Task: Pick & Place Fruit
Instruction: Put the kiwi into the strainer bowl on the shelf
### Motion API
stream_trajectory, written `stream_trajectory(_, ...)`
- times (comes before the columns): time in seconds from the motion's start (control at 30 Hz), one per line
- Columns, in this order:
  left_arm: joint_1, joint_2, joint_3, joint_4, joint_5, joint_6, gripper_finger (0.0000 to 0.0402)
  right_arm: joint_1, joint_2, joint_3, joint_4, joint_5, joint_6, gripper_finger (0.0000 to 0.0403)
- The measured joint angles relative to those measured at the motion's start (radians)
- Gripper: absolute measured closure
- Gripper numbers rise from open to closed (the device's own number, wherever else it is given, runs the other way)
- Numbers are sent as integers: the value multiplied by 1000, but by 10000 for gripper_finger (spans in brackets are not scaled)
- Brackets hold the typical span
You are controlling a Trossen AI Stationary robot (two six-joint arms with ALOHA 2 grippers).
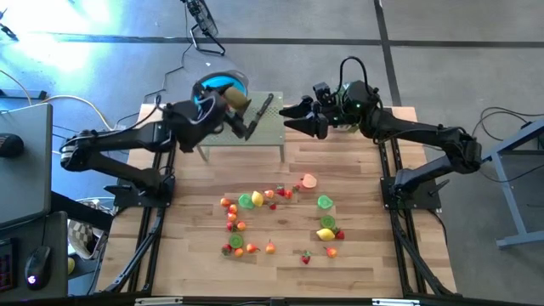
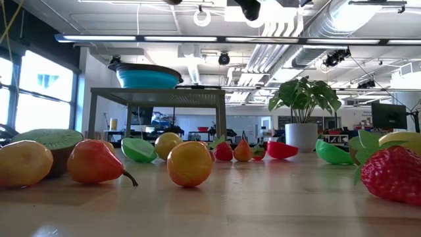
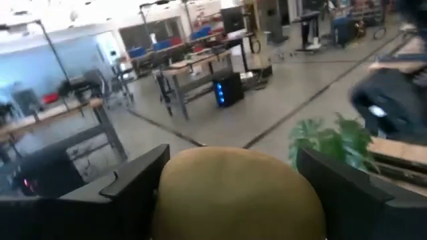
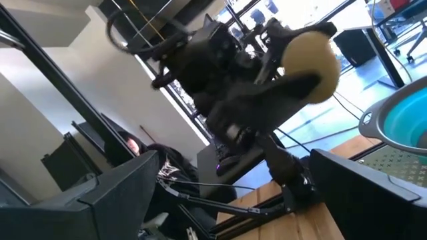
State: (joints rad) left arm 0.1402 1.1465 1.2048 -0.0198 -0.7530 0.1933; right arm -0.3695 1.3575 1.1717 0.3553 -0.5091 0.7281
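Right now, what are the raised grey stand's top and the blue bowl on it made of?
Raised grey stand: probably painted metal; its top looks perforated in the right wrist view, on thin square legs. Blue bowl: probably plastic, smooth matte turquoise with a grey rim.

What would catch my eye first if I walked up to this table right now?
Probably the left gripper raised by the blue bowl on the small stand, clutching a round brown fruit. Next, the bright toy fruit scattered over the wooden table, and the right gripper, empty and open, facing it.
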Motion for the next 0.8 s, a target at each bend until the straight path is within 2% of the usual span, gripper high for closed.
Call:
stream_trajectory(0.2,123,0,0,-102,60,-155,93,0,1,0,-2,-11,-21,22)
stream_trajectory(0.37,239,0,0,-233,145,-341,93,0,2,0,-6,-10,-27,22)
stream_trajectory(0.5,343,0,0,-324,210,-434,93,0,2,0,-6,-7,-45,22)
stream_trajectory(0.8,565,1,0,-463,447,-570,93,0,2,-1,-7,34,-45,22)
